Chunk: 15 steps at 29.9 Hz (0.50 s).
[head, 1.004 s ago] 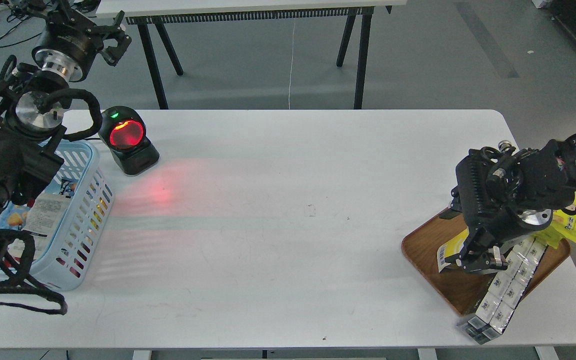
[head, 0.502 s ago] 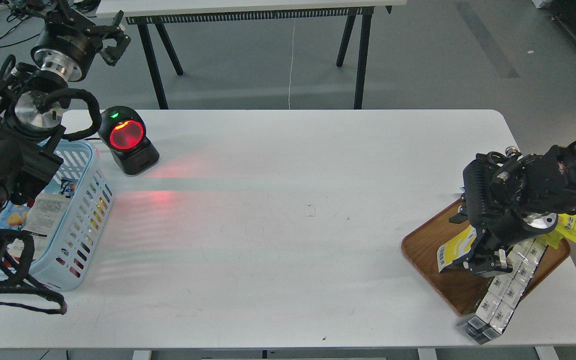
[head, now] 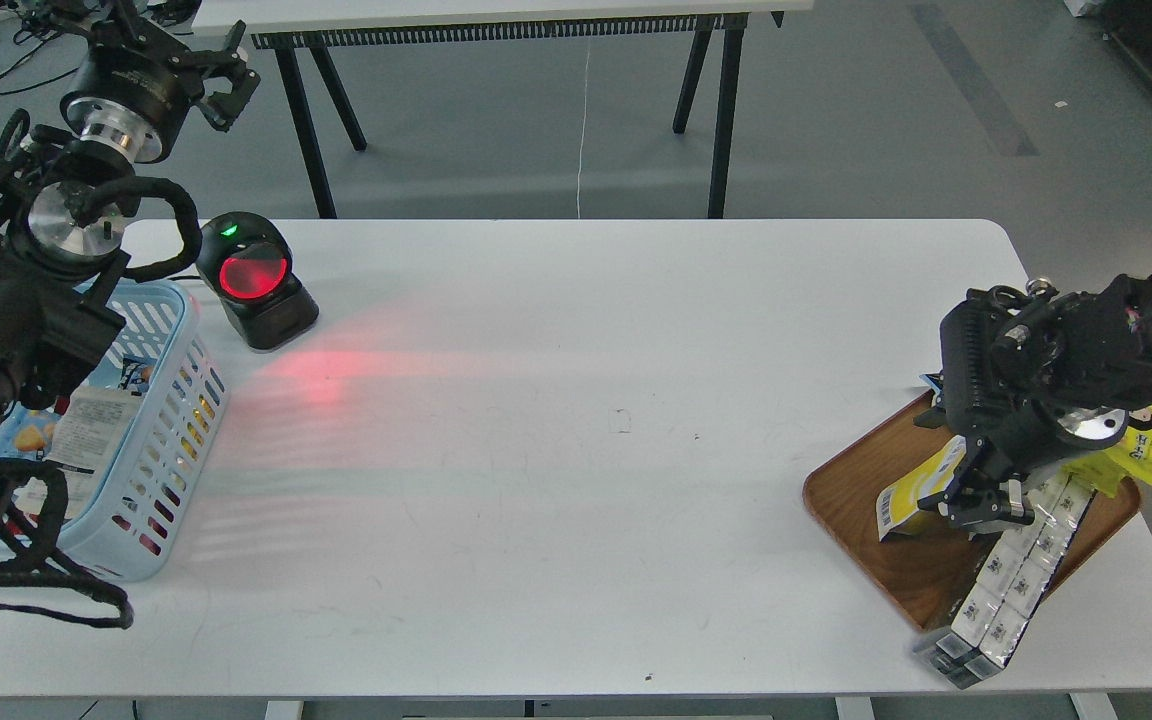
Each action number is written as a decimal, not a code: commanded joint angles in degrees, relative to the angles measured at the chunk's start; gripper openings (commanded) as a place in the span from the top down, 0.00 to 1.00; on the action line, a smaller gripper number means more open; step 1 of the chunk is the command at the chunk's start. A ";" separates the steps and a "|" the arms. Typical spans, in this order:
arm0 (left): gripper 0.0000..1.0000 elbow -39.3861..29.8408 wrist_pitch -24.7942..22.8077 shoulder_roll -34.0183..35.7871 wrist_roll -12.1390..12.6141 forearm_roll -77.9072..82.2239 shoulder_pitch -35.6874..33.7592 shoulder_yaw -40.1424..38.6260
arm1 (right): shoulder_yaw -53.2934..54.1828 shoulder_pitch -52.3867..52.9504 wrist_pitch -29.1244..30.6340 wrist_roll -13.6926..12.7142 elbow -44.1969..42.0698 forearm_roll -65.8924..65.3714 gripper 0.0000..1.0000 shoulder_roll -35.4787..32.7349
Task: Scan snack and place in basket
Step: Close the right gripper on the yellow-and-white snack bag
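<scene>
A yellow and white snack packet [head: 904, 505] stands tilted on the brown tray [head: 921, 575] at the right. My right gripper [head: 979, 500] hangs over the tray, its fingertips against the packet's right end; the dark fingers cannot be told apart. A second yellow packet [head: 1144, 447] lies partly under the arm. A long white multipack [head: 1021, 570] lies across the tray and over its front edge. The black scanner [head: 256, 280] glows red at the back left. The light blue basket [head: 176, 400] at the left holds some snacks. My left gripper [head: 226, 75] is raised beyond the table, open and empty.
My left arm's thick links overhang the basket's left side. A second table's black legs [head: 306, 130] stand beyond the far edge. The scanner throws red light on the white table [head: 576, 420]. The tray sits close to the table's right front corner.
My right gripper has moved a little to the right over the tray, staying at the yellow packet. The packet has shifted slightly. The left arm has barely moved.
</scene>
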 commanded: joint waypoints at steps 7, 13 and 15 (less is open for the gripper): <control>0.00 0.00 0.00 0.35 0.06 0.00 0.00 0.01 | 0.64 -2.64 -0.04 0.00 -5.11 0.00 0.21 0.62; 0.00 0.00 0.00 0.35 0.06 0.08 0.00 0.01 | 1.43 -2.99 -0.04 0.00 -5.46 0.00 0.21 0.62; 0.00 0.00 0.00 0.35 0.06 0.00 0.00 0.01 | 1.52 -3.08 -0.04 0.00 -5.81 0.00 0.23 0.62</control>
